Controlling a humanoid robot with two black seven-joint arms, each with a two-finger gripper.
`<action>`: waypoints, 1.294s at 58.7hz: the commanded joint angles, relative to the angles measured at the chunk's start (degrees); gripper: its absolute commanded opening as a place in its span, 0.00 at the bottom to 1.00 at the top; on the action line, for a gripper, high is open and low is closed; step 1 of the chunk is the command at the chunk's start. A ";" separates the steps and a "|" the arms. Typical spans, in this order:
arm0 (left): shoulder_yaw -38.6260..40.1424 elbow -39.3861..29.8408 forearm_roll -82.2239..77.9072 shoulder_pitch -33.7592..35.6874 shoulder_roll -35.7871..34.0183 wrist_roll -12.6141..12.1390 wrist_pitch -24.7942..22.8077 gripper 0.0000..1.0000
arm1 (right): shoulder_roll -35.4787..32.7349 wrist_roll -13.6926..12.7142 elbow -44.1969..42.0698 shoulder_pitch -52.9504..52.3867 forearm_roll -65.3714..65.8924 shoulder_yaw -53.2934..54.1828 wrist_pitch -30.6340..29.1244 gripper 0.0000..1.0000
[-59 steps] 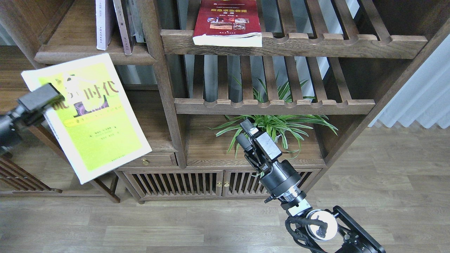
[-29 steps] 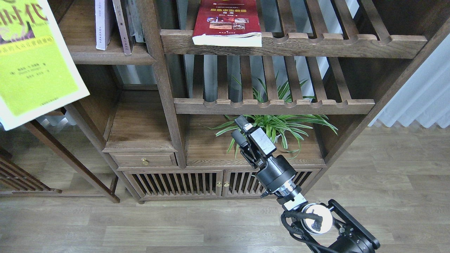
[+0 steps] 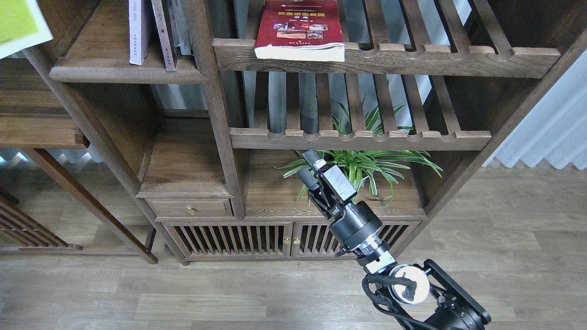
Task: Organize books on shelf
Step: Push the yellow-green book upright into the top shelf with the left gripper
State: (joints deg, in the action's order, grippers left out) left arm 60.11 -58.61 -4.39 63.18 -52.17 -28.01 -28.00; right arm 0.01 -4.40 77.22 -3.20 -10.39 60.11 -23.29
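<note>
The solid plank shelf (image 3: 114,73) — up and to the left of the right arm's jaws — carries a white book (image 3: 136,34) standing upright beside other upright volumes (image 3: 165,36). The upper slatted rack (image 3: 412,57), above the jaws, bears a dark red book (image 3: 300,27) lying flat, its page edge at the front rail. Just behind the jaws, the low board (image 3: 270,192) holds a green plant (image 3: 367,165).

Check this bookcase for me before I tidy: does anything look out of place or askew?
Yes. The dark red paperback with photos lies flat on the upper slatted rack, its page edge overhanging the scalloped front rail, while the other books stand upright on the solid dark-brown plank shelf. A lime-green book corner juts in at top left.
</note>
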 commanded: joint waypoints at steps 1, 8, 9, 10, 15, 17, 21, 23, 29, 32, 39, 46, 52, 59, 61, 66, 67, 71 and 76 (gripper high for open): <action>0.01 1.39 -3.33 0.89 3.39 0.01 0.00 0.04 | -0.01 0.00 0.04 0.04 0.02 0.10 0.00 0.98; -0.08 2.71 -7.20 2.29 6.29 0.01 0.00 0.03 | -0.01 0.00 -0.14 0.13 0.02 0.10 0.00 0.98; -0.08 2.97 -7.73 2.64 7.16 0.01 0.00 0.03 | -0.01 0.00 -0.05 0.04 0.02 0.10 0.00 0.98; -0.08 3.15 -8.26 3.00 7.95 0.01 0.00 0.03 | -0.01 0.00 -0.14 0.04 0.02 0.10 0.00 0.98; -0.08 4.29 -11.07 4.14 12.00 0.01 0.00 0.03 | -0.01 0.00 -0.05 -0.14 0.02 0.10 0.08 0.98; -0.08 5.26 -12.65 4.49 13.23 0.01 0.00 0.03 | -0.01 0.00 -0.05 -0.31 0.02 0.10 0.08 0.98; -0.08 6.49 -14.94 5.98 14.29 0.01 0.00 0.03 | -0.01 0.00 -0.14 -0.49 0.02 0.10 0.08 0.98; -0.08 6.93 -16.26 6.95 14.55 0.01 0.00 0.03 | -0.01 0.00 -0.05 -0.49 0.02 0.10 0.17 0.98; -0.17 8.07 -18.46 8.62 14.64 0.01 0.00 0.02 | -0.01 0.00 -0.05 -0.49 -0.06 0.10 0.17 0.98; -0.26 8.86 -19.42 9.67 14.90 0.01 0.00 0.01 | -0.01 0.00 -0.05 -0.49 -0.06 0.10 0.17 0.98; -0.43 10.62 -21.53 11.08 17.54 0.01 0.00 0.01 | -0.01 0.00 -0.05 -0.49 -0.06 0.10 0.17 0.98; -1.14 14.05 -25.58 14.51 20.09 0.01 0.00 0.01 | -0.01 0.00 -0.05 -0.49 -0.06 0.10 0.17 0.98; -1.75 15.45 -26.98 15.65 21.14 0.01 0.00 0.01 | -0.01 0.00 -0.05 -0.40 -0.06 0.10 0.17 0.98; -1.93 16.51 -29.26 16.18 21.50 0.01 0.00 0.00 | -0.01 0.00 0.04 -0.31 -0.06 0.10 0.17 0.98; -1.93 16.95 -30.06 16.18 21.50 0.01 0.00 0.00 | -0.01 0.00 0.04 -0.31 -0.06 0.10 0.17 0.98; -2.45 18.79 -31.81 16.18 21.67 0.01 0.00 0.00 | -0.01 0.00 0.04 -0.23 -0.06 0.19 0.17 0.98; -2.63 19.14 -32.25 16.18 21.76 0.01 0.00 0.00 | -0.01 0.00 0.04 -0.23 -0.06 0.10 0.17 0.98; -3.07 20.46 -33.49 16.18 22.02 0.01 0.00 0.00 | -0.01 0.00 0.04 -0.23 -0.15 0.10 0.17 0.98; -3.16 21.43 -34.19 16.01 22.46 0.33 0.00 0.00 | -0.01 0.00 0.04 -0.23 -0.07 0.18 0.17 0.98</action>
State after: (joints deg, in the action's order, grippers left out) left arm 57.29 -38.75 -37.21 79.39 -30.24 -27.90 -28.00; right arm 0.00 -4.39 77.26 -3.43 -10.51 60.22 -23.11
